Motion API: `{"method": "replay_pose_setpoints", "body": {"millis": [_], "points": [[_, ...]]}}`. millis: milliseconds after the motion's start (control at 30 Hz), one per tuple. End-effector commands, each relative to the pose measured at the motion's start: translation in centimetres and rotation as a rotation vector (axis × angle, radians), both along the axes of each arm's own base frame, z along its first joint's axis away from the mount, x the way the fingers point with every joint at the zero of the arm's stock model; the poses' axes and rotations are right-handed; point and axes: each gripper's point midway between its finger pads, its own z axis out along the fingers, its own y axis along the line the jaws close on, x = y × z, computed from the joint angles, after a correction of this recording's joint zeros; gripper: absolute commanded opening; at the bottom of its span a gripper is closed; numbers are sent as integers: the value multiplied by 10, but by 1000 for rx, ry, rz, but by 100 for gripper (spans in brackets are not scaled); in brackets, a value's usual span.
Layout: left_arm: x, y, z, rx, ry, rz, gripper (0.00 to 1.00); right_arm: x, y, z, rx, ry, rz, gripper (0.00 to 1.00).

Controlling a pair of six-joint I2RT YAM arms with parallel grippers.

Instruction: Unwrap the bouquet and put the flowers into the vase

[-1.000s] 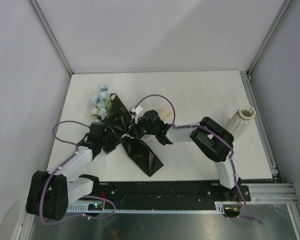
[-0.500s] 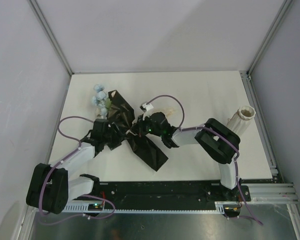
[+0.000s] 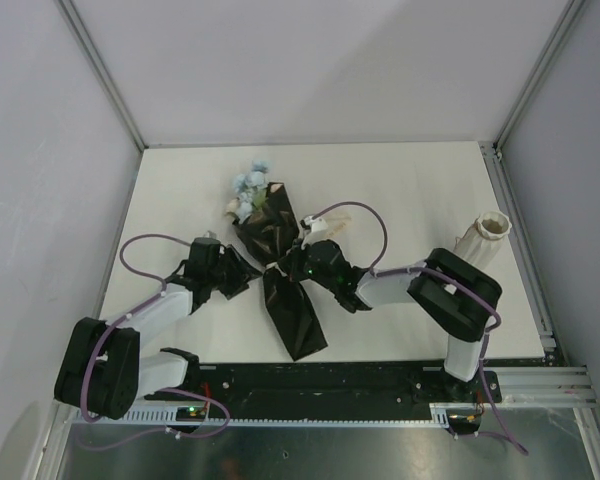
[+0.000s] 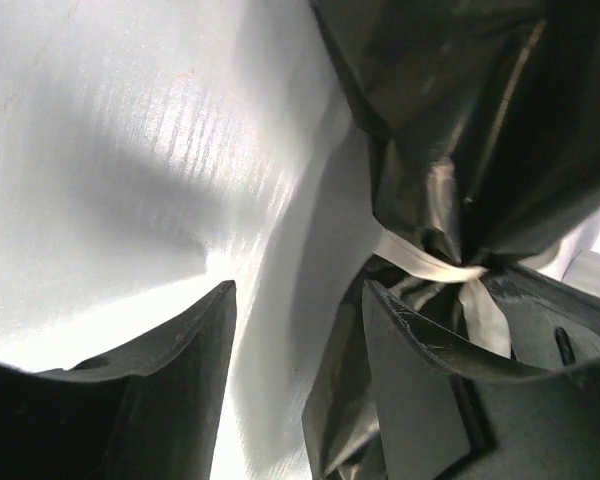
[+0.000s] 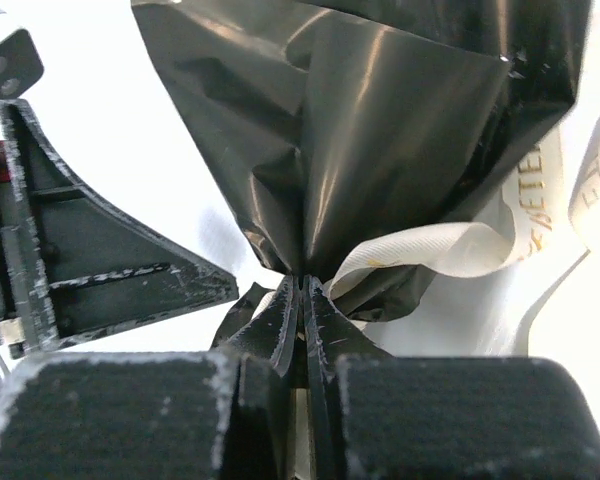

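Note:
The bouquet [image 3: 277, 235] lies on the table, wrapped in crinkly black paper, with its tail [image 3: 298, 325] pointing toward me. Pale blue and cream flowers [image 3: 248, 188] stick out of its far end. My right gripper [image 3: 286, 266] is shut on the tied waist, where black paper [image 5: 380, 140] and cream ribbon [image 5: 450, 250] meet at its tips [image 5: 305, 285]. My left gripper [image 4: 300, 300] stands open just left of that waist. A fold of black paper [image 4: 345, 400] rests against its right finger [image 4: 420, 350]. The cream ribbed vase [image 3: 483, 240] stands far right.
Loose cream ribbon ends [image 3: 332, 218] trail on the white table [image 3: 410, 190] behind my right wrist. The ribbon knot [image 4: 432, 266] shows in the left wrist view. Grey walls close in the table on three sides, and a black rail [image 3: 330, 380] runs along the near edge.
The bouquet has swung and shifted right, its flowers now nearer the table's middle. Both grippers moved right with it. The left jaws have narrowed slightly.

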Motion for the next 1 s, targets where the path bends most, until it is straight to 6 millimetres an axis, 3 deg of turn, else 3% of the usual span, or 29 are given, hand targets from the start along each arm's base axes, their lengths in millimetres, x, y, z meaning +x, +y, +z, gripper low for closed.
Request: {"method": "replay_pose_setpoints", "body": {"millis": [0, 167, 267, 367, 500, 700, 967], "points": [[3, -1, 2, 13, -2, -4, 59, -5, -12, 27, -34, -40, -44, 9], [2, -2, 7, 24, -36, -26, 61, -22, -14, 24, -105, -47, 161, 31], [0, -9, 18, 14, -79, -58, 62, -27, -19, 15, -126, -30, 268, 36], [-5, -16, 25, 10, -110, -98, 63, -30, -21, 6, -176, -62, 336, 35], [-16, -20, 21, 23, -122, -134, 66, -36, -19, 12, -209, -163, 441, 28], [-29, -22, 3, 48, -84, -153, 66, -31, -9, 9, -243, -269, 536, 31], [-32, -25, -8, 53, -57, -165, 64, -37, -3, -9, -268, -253, 582, 32]]}}
